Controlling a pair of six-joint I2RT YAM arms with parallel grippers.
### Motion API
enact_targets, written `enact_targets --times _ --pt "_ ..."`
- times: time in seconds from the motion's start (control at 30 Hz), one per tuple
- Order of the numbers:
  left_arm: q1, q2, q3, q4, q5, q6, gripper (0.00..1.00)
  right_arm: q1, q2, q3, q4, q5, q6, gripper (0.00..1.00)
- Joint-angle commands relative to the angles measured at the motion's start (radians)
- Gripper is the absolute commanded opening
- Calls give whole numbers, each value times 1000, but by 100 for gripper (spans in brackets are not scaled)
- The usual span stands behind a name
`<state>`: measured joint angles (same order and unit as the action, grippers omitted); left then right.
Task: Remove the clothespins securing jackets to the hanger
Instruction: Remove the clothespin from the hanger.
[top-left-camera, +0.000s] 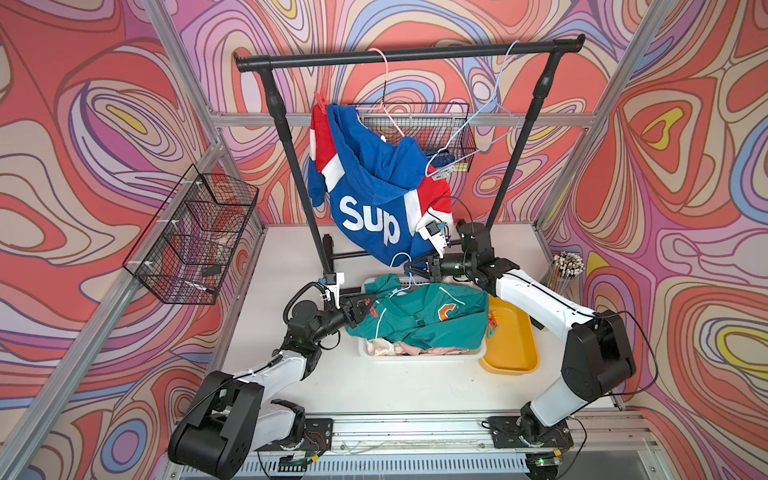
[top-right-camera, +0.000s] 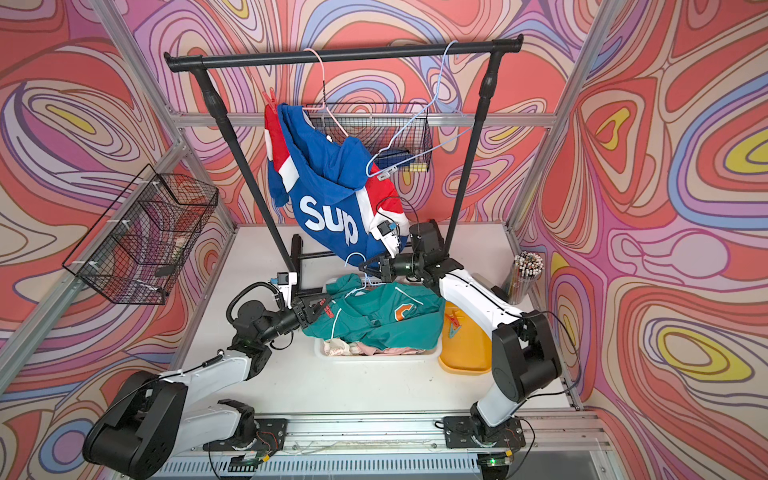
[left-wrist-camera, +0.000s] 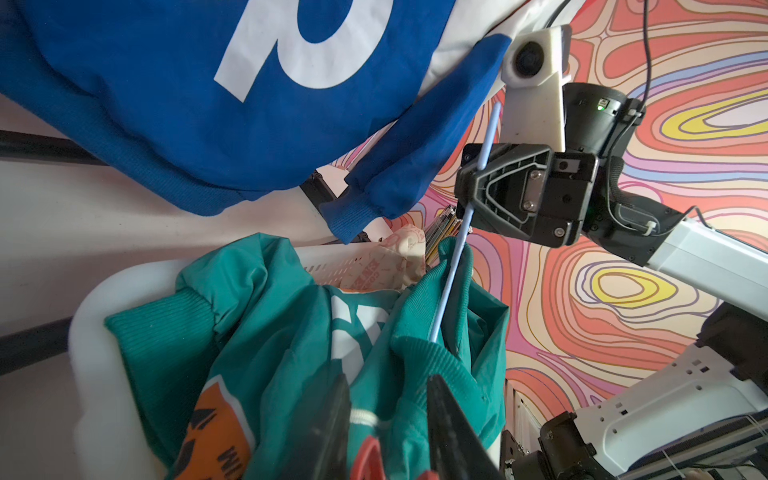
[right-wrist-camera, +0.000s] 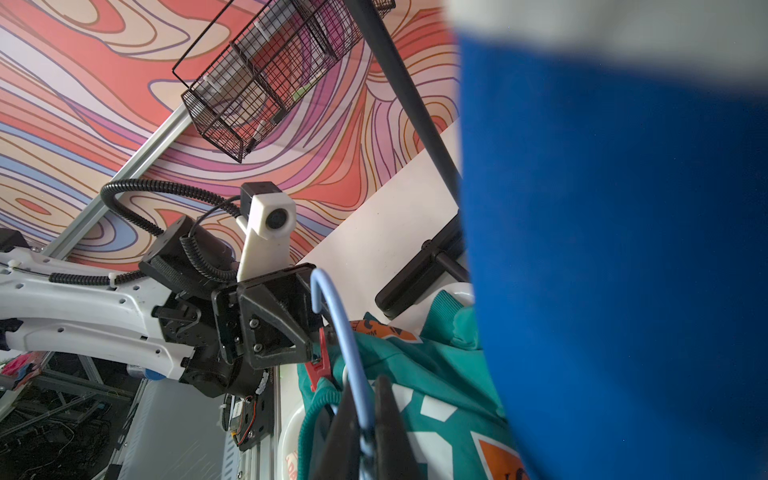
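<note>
The step in hand is, I judge, to take the red clothespin (right-wrist-camera: 318, 361) off the teal jacket (top-left-camera: 424, 320). This jacket lies over the white basket (top-left-camera: 419, 358) in the middle of the desk (top-left-camera: 374, 386), on a light-blue hanger (right-wrist-camera: 345, 332).

The left gripper (top-left-camera: 365, 309) is at the 9 o'clock side of the jacket. Its jaws stand on both sides of the pin and seem to press on its two handles. The right gripper (top-left-camera: 409, 268), at 12 o'clock of the jacket, has its jaws clamped together on the hanger wire, just below the hook.

To do this well, the left jaws should squeeze the handles fully, so the pin's mouth opens before any pull. Then the pin should go straight away from the shoulder, while the right arm keeps the hanger steady. If the pull comes too early, the cloth may be dragged along.

The yellow tray (top-left-camera: 511, 345), at 3 o'clock of the basket, already holds some clothespins (top-right-camera: 455, 322). The "Sup" jacket (top-left-camera: 365, 187) hangs from the black rack (top-left-camera: 407, 54) at 12 o'clock, with a coral pin (top-left-camera: 321, 99) on its upper shoulder.

The desk is white and smooth. The walls carry a swirling pattern in red, pink and lilac. A wire basket (top-left-camera: 195, 237) hangs at 9 o'clock.
</note>
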<state>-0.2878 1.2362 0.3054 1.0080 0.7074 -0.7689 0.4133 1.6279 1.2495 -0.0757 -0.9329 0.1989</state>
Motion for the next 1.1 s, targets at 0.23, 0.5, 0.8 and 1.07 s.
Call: enact_targets --times 0.23,0.5,0.8,1.07 --pt "-8 2 11 0 8 -10 20 7 15 12 -53 -29 1 0" --pt "-23 -2 54 -42 11 -31 3 8 -4 -1 -34 -12 21 0" --pt "-109 -13 116 -160 -48 1 0 38 -41 0 -62 79 12 0" --pt "-137 -97 231 -471 -156 84 0 65 -103 -39 -66 222 4 0"
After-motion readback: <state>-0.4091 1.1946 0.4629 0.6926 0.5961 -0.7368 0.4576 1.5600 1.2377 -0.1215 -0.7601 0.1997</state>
